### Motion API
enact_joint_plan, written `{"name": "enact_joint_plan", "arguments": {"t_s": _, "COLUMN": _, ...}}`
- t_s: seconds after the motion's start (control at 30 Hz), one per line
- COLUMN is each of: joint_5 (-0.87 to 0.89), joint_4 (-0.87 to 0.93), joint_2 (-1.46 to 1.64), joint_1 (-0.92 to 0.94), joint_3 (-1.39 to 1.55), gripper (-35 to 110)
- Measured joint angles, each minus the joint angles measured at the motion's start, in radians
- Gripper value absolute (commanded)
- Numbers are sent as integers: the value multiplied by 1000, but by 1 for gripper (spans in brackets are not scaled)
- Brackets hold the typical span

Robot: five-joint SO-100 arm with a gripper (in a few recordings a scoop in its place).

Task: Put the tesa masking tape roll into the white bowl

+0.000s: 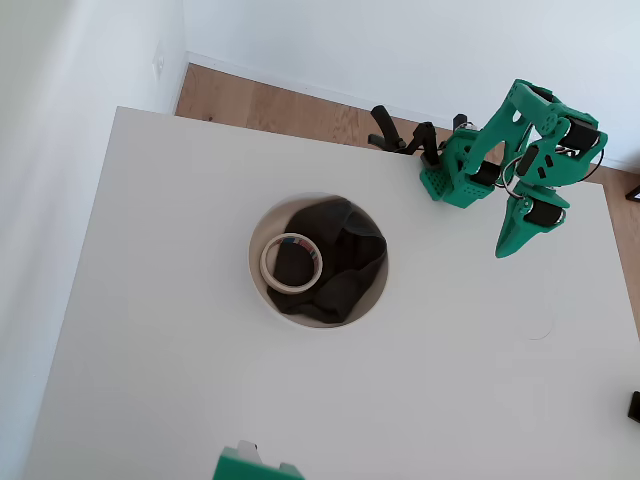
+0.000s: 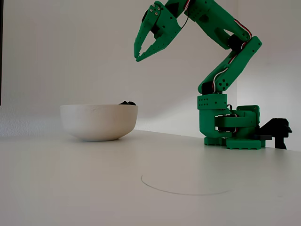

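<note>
Tesa masking tape roll (image 1: 291,263): cream-white ring, red and blue print inside its core, lying flat in the left part of the white bowl (image 1: 258,288) on the dark grey cloth (image 1: 345,260), as the overhead view shows. In the fixed view the bowl's wall hides the roll.

White bowl: round, off-white, thin rim. In the overhead view it sits near the middle of the worktop (image 1: 150,330), slightly toward the far edge. In the fixed view it stands left of centre (image 2: 99,122), seen side-on, resting on its base, with a small dark tip of cloth (image 2: 127,102) poking above the rim.

Dark grey cloth: crumpled, covering most of the bowl's inside; its folds and extent are plain from overhead, while the side view gives just that tip.

Pencil-thin arc (image 2: 183,190): a faint curved line on the worktop in the fixed view, toward the near edge, between bowl and arm base; overhead a faint trace (image 1: 540,335) lies near the right edge.

Gripper (image 2: 137,57): green, raised high above the worktop in the fixed view, up and to the right of the bowl, well apart from it, pointing down-left. Fingers (image 2: 153,49) shut, holding nothing. Overhead it appears near the far right corner (image 1: 512,245), its opening hard to read from that angle.

Arm base (image 2: 230,129): green, at the right of the fixed view; overhead it stands at the far edge (image 1: 455,180), next to a black clamp (image 1: 400,135).
</note>
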Motion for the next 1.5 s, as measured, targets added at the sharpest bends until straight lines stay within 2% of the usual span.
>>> {"name": "enact_joint_plan", "arguments": {"t_s": 0.23, "joint_5": -37, "joint_4": -2, "joint_2": 290, "joint_1": -146, "joint_3": 319, "gripper": -8}}
{"name": "enact_joint_plan", "arguments": {"t_s": 0.6, "joint_5": -49, "joint_4": -48, "joint_2": 589, "joint_1": -193, "joint_3": 684, "gripper": -8}}
{"name": "enact_joint_plan", "arguments": {"t_s": 0.83, "joint_5": -64, "joint_4": -11, "joint_2": 795, "joint_1": -166, "joint_3": 859, "gripper": -8}}
{"name": "enact_joint_plan", "arguments": {"t_s": 1.5, "joint_5": -64, "joint_4": 37, "joint_2": 884, "joint_1": -89, "joint_3": 979, "gripper": -8}}
